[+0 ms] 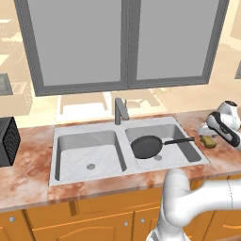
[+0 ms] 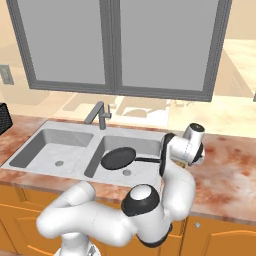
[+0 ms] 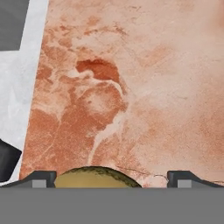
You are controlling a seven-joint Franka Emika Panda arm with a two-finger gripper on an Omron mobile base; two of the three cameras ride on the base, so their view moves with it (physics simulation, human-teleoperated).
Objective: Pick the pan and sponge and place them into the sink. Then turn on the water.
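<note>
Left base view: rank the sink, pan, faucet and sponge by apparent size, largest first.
1. sink
2. pan, counting its handle
3. faucet
4. sponge, partly hidden behind the arm, yet clearly smallest

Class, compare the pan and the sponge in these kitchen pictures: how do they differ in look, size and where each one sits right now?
The pan is round, shallow and black with a long thin handle; the sponge is a small yellowish block. The pan is far larger than the sponge. The pan already lies in the right basin of the sink, while the sponge sits on the counter to the sink's right, between the open gripper's fingertips in the hand view. Neither is held.
</note>
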